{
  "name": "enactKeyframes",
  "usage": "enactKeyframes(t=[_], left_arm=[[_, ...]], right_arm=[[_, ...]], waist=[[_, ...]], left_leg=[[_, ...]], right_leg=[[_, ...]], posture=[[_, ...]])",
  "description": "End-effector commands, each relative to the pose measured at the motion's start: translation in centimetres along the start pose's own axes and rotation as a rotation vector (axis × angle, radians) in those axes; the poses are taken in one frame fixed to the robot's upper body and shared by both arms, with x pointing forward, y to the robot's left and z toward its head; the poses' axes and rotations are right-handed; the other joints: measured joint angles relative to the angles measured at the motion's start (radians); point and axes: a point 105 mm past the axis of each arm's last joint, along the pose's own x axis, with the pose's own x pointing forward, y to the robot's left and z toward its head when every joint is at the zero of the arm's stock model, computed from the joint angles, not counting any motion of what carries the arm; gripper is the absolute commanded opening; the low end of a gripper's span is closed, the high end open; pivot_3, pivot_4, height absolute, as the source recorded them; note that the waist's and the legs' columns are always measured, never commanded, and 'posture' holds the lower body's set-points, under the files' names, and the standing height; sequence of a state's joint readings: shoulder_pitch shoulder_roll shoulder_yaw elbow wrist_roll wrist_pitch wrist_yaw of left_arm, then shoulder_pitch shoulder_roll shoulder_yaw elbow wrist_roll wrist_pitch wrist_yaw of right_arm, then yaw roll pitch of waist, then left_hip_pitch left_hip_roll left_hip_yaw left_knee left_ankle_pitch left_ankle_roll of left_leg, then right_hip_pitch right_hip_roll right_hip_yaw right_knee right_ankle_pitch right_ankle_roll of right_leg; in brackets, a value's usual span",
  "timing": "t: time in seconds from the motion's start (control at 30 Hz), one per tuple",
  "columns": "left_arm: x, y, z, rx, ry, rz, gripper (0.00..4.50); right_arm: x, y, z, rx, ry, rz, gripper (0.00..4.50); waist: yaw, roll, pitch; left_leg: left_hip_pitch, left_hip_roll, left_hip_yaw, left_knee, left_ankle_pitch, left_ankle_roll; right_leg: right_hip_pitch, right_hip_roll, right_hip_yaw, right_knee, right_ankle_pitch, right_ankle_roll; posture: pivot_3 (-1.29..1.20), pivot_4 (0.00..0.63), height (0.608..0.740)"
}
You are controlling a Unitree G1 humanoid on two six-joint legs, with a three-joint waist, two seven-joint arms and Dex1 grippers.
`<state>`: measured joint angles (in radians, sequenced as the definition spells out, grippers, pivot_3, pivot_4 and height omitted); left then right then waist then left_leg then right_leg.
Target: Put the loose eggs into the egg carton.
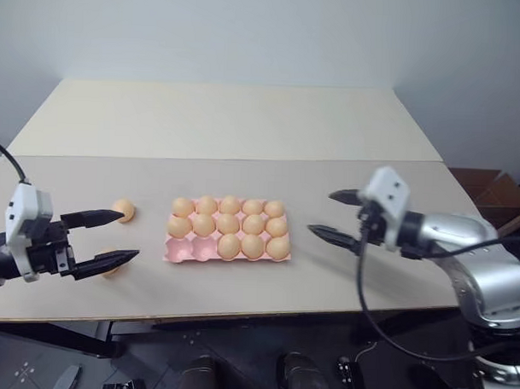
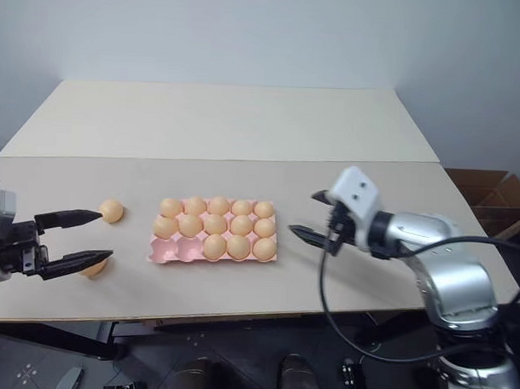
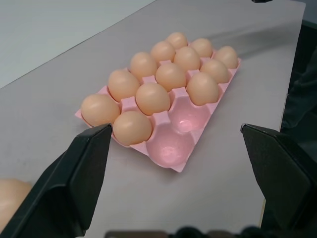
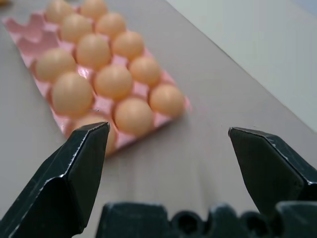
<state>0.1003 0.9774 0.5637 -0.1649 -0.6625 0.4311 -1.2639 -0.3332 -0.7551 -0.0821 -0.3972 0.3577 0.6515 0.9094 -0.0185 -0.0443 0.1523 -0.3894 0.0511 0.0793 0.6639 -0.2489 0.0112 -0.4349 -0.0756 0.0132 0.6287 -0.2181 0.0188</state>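
The pink egg carton (image 1: 181, 250) lies near the table's front middle. Its two far rows are full of tan eggs. The near row holds three eggs (image 1: 252, 245) on the right, and its two left cups (image 3: 171, 146) are bare. Two loose eggs lie left of the carton: one (image 1: 123, 209) by the upper fingertip of my left gripper (image 1: 129, 235), the other (image 1: 110, 267) partly hidden behind its lower finger. That gripper is open and empty, pointing toward the carton. My right gripper (image 1: 319, 213) hovers open and empty just right of the carton (image 4: 34, 27).
The pale table (image 1: 245, 126) stretches far back behind the carton, with a seam across its middle. A cardboard box (image 1: 497, 190) stands on the floor past the table's right edge. The table's front edge runs just below the carton.
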Motion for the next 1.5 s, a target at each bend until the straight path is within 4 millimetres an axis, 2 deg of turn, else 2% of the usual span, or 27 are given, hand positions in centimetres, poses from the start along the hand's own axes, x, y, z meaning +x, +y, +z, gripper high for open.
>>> enactKeyframes(t=[0.03,0.17,0.33,0.47,0.6,0.83,1.1,1.13,1.17,1.37,1.43,1.5], left_arm=[[-1.6,0.7,-0.4,-0.008,0.004,0.089,4.5],[-2.7,1.2,-1.5,-0.073,0.055,0.179,4.5],[-4.4,1.0,-2.3,-0.282,0.196,0.324,4.5],[-5.4,0.8,-3.6,-0.399,0.284,0.46,4.5],[-4.6,0.4,-4.6,-0.437,0.311,0.496,4.5],[-2.6,1.8,-5.9,-0.472,0.32,0.576,4.5],[0.4,2.5,-7.6,-0.499,0.394,0.561,4.5],[0.7,2.7,-8.0,-0.497,0.409,0.563,4.13],[0.9,2.9,-8.3,-0.497,0.42,0.569,3.97],[1.5,3.3,-8.7,-0.491,0.432,0.563,1.98],[1.5,3.5,-8.5,-0.467,0.424,0.555,1.75],[1.5,3.4,-6.7,-0.352,0.367,0.499,1.74]], right_arm=[[-1.8,-0.6,-0.1,-0.075,-0.043,0.021,4.48],[-2.0,-0.3,0.0,-0.093,-0.066,0.051,4.48],[-1.8,0.2,0.5,-0.106,-0.09,0.058,4.48],[-1.6,0.8,0.9,-0.106,-0.121,0.065,4.48],[-1.6,1.2,1.3,-0.105,-0.143,0.064,4.48],[-1.7,1.8,1.9,-0.103,-0.169,0.058,4.48],[-2.0,2.1,2.2,-0.097,-0.176,0.052,4.48],[-2.0,2.1,2.2,-0.095,-0.177,0.05,4.5],[-2.0,2.2,2.2,-0.094,-0.177,0.05,4.5],[-2.1,2.2,2.5,-0.083,-0.185,0.035,4.5],[-2.1,2.2,2.6,-0.082,-0.187,0.032,4.5],[-2.2,2.2,2.5,-0.081,-0.186,0.027,4.5]], waist=[[-0.003,0.0,0.0],[-0.003,0.0,0.0],[0.003,0.0,0.0],[0.008,0.0,0.0],[0.008,0.0,0.0],[0.013,0.0,0.0],[0.013,-0.001,0.0],[0.013,-0.001,0.0],[0.013,-0.001,0.0],[0.014,0.0,0.0],[0.016,0.0,0.0],[0.017,0.0,0.0]], left_leg=[[0.0,0.0,0.0,0.0,0.0,0.0],[0.001,0.001,0.0,0.0,0.0,0.0],[0.001,0.001,0.0,0.0,0.0,0.0],[0.0,0.0,0.0,0.0,0.0,0.0],[0.001,0.0,0.0,0.0,0.0,0.0],[0.001,-0.001,-0.001,0.0,0.0,0.0],[0.002,-0.001,-0.001,0.0,0.0,0.0],[0.002,-0.001,-0.001,0.0,0.0,0.0],[0.001,-0.001,-0.001,0.0,0.0,0.0],[0.003,-0.001,-0.001,0.0,0.0,0.0],[0.003,-0.001,-0.001,0.0,0.0,0.0],[0.004,-0.001,-0.001,0.0,0.0,0.0]], right_leg=[[0.0,0.0,0.0,0.0,0.0,0.0],[0.0,0.001,0.0,0.001,-0.001,0.001],[0.0,0.0,0.0,0.001,-0.001,0.001],[0.0,-0.001,0.0,0.001,-0.001,0.001],[0.0,-0.001,0.0,0.001,-0.001,0.0],[0.001,-0.001,0.0,0.0,0.0,-0.001],[0.002,0.0,0.0,0.001,0.0,-0.001],[0.002,0.0,0.0,0.001,0.0,-0.001],[0.002,0.0,0.0,0.001,0.0,-0.001],[0.003,-0.001,0.0,0.001,0.0,-0.001],[0.004,-0.001,0.0,0.001,0.0,-0.001],[0.005,-0.001,0.0,0.0,0.0,-0.001]], posture=[[0.0,0.15,0.74],[0.0,0.15,0.74],[0.0,0.15,0.74],[0.0,0.15,0.74],[0.0,0.15,0.74],[0.0,0.15,0.74],[0.0,0.15,0.74],[0.0,0.15,0.74],[0.0,0.15,0.74],[0.0,0.15,0.74],[0.0,0.15,0.74],[0.0,0.15,0.74]])
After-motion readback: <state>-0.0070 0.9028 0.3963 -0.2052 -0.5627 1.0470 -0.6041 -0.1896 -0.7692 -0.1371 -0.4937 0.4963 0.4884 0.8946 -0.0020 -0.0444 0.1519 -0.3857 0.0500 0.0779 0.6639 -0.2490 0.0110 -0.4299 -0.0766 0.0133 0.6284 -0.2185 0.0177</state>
